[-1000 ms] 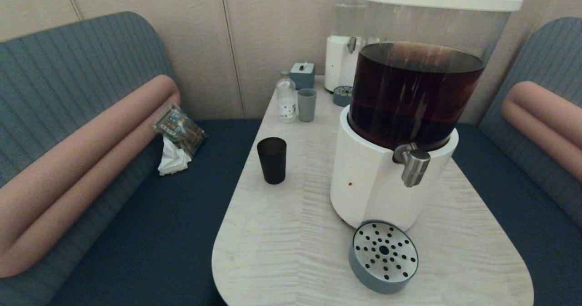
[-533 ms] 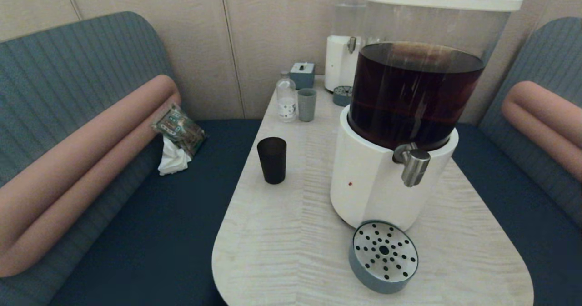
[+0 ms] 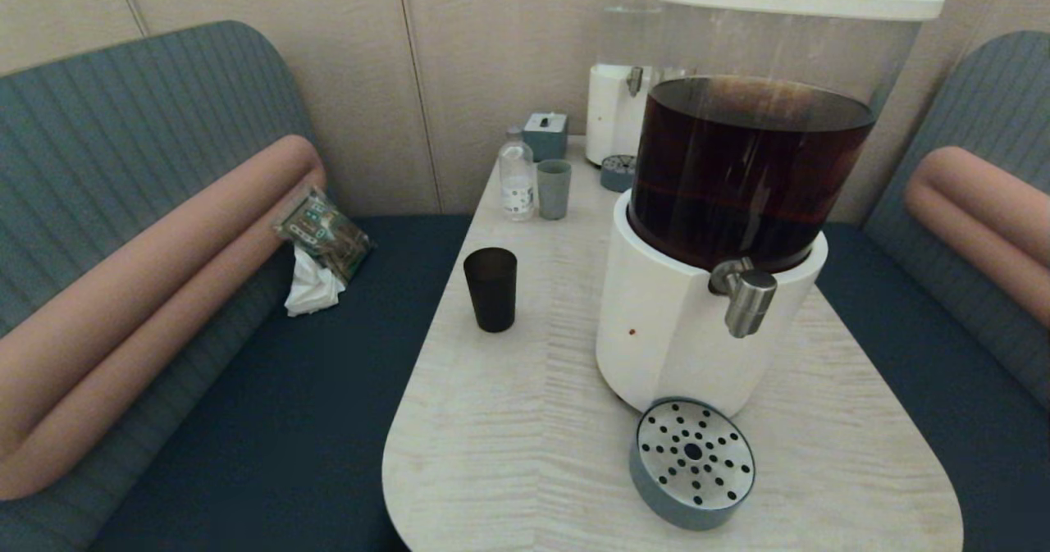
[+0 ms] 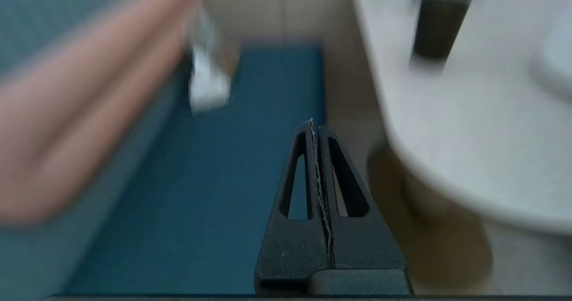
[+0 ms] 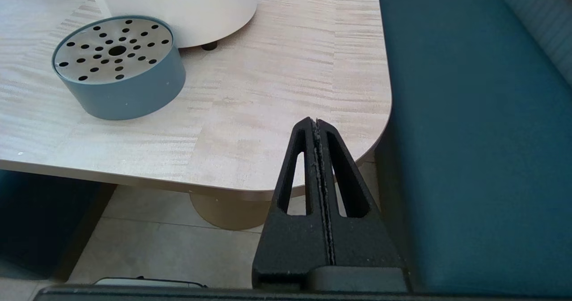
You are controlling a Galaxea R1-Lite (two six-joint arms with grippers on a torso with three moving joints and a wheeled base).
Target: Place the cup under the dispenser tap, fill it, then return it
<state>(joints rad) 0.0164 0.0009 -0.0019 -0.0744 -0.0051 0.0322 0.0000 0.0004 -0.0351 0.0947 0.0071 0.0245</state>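
The cup (image 3: pixel 490 289) stands on the table (image 3: pixel 509 421), left of the tap (image 3: pixel 745 294). Left hand (image 4: pixel 312 123) and right hand (image 5: pixel 312 121) are closed, empty, seemingly off the table's near edge.

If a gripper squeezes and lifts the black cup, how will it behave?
The cup looks stiff, so it should hold its shape. It is small with no liquid visible inside, so probably light. Its walls are smooth and narrow downward, so it may slip down through the fingers; being tall for its base, a sideways push could tip it.

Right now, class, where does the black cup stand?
In the head view the black cup stands upright near the table's left edge, left of the big dispenser's white base, apart from the tap.
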